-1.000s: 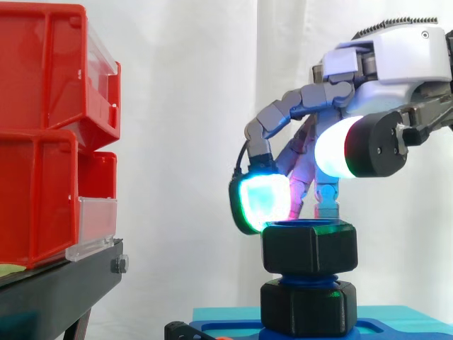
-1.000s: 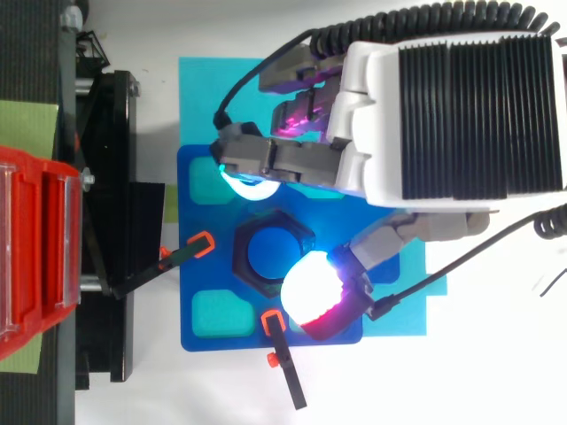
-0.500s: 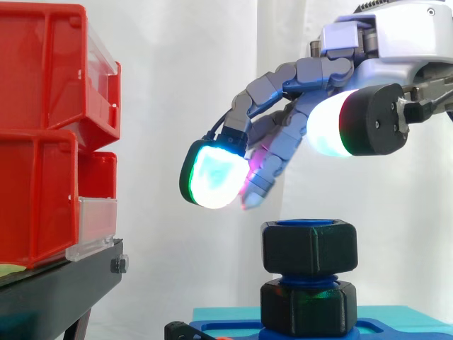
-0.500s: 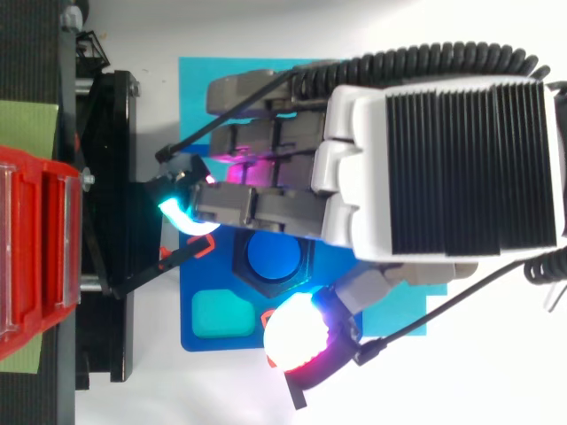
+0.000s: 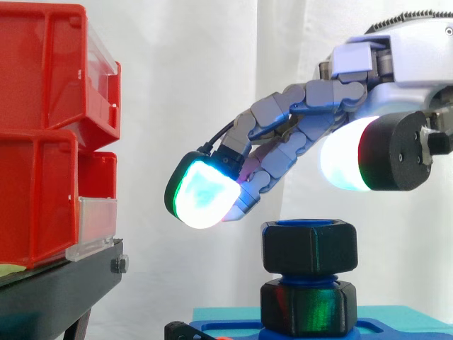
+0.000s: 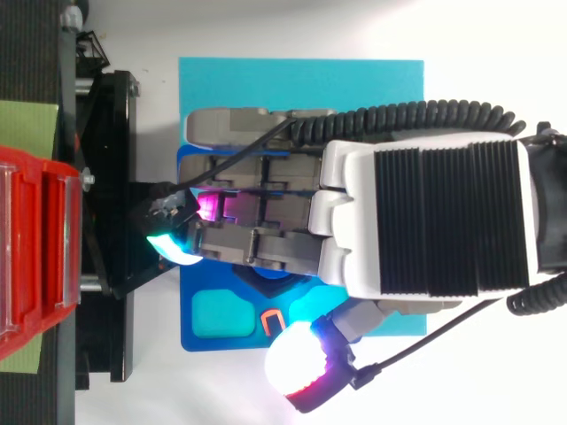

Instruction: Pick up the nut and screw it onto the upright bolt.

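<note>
Hovering with its fingers [image 5: 283,120] stretched out and holding nothing, the hand [image 5: 396,71] is reaching leftward over the bolt. Red bins [image 5: 42,134] are sitting on the black stand [image 5: 56,283] at left. The blue base plate [image 6: 221,343] is carrying the upright bolt [image 5: 308,279]. The black nut [image 5: 309,246] is sitting on the bolt's top end, just below the glowing pads and apart from them.

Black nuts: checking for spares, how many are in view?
2. The upper nut sits at the blue bolt's top, below the open hand; the lower nut sits beneath it, on the blue base. The hand may hide others.
</note>
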You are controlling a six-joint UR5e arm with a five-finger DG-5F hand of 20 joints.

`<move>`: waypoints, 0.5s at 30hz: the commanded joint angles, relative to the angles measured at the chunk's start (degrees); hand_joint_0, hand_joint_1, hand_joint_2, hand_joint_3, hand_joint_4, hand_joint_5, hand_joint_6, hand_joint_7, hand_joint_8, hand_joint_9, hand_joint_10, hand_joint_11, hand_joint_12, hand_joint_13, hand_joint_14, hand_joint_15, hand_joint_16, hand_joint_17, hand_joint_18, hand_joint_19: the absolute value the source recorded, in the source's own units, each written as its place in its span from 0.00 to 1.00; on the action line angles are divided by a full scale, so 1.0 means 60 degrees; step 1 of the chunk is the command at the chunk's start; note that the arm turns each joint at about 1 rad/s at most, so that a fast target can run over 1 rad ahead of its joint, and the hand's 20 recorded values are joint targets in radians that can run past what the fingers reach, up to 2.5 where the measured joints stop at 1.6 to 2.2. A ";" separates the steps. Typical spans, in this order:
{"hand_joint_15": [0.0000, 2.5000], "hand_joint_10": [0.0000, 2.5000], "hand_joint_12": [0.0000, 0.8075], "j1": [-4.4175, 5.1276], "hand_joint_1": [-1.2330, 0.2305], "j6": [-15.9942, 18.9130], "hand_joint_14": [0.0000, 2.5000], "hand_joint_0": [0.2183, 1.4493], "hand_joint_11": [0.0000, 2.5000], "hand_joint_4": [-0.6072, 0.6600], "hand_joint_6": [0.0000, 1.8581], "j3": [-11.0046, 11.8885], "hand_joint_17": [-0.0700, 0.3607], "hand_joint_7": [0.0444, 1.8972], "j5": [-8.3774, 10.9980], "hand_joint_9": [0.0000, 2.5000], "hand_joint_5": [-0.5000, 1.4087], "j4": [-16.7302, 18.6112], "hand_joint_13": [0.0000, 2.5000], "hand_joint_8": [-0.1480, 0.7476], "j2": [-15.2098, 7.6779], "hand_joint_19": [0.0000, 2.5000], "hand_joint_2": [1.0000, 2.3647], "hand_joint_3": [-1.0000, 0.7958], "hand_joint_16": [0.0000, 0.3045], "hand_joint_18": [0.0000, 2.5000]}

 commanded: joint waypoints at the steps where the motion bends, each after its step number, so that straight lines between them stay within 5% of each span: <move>1: 0.00 0.00 0.22 0.0003 0.66 0.0029 0.00 0.21 0.00 0.67 0.27 -0.0055 0.24 0.25 0.0000 0.19 0.19 0.0156 0.17 0.37 -0.0013 0.00 0.00 0.28 0.05 0.00; 15: 0.00 0.00 0.23 0.0018 0.66 0.0029 0.00 0.21 0.00 0.67 0.27 -0.0055 0.23 0.38 0.0015 0.22 0.21 -0.0049 0.21 0.39 0.0002 0.00 0.00 0.28 0.04 0.02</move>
